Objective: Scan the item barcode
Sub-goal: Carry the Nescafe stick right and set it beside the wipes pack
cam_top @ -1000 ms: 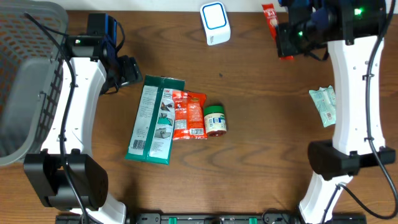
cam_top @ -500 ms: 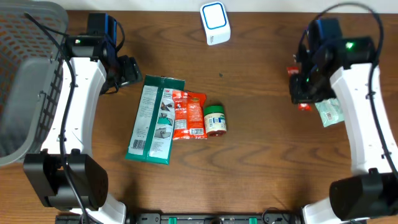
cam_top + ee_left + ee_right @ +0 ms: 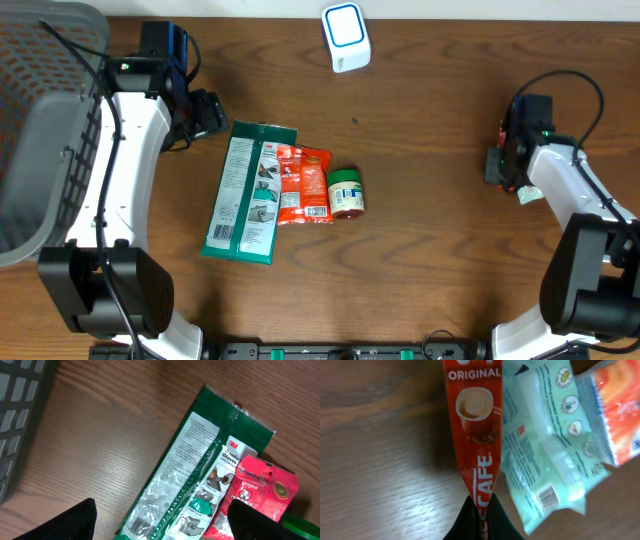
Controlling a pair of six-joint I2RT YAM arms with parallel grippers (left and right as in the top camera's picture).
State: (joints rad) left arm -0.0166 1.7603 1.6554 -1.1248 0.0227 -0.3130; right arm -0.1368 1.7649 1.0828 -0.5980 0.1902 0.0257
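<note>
Right wrist view: red coffee sachet (image 3: 472,435) pinched at its lower end by the clenched right fingers (image 3: 469,521), over the wood counter (image 3: 380,460), just beside a pale green packet (image 3: 545,460). Left wrist view: left fingers (image 3: 70,522) spread wide, grasping nothing, above a green glove pack (image 3: 200,475). Overhead: white scanner (image 3: 346,38) well apart, at the far edge.

The red sachet (image 3: 475,435) reads ORIGINAL and CAFE; the green pack (image 3: 200,460) shows 3M, perhaps Comfort Gloves.
</note>
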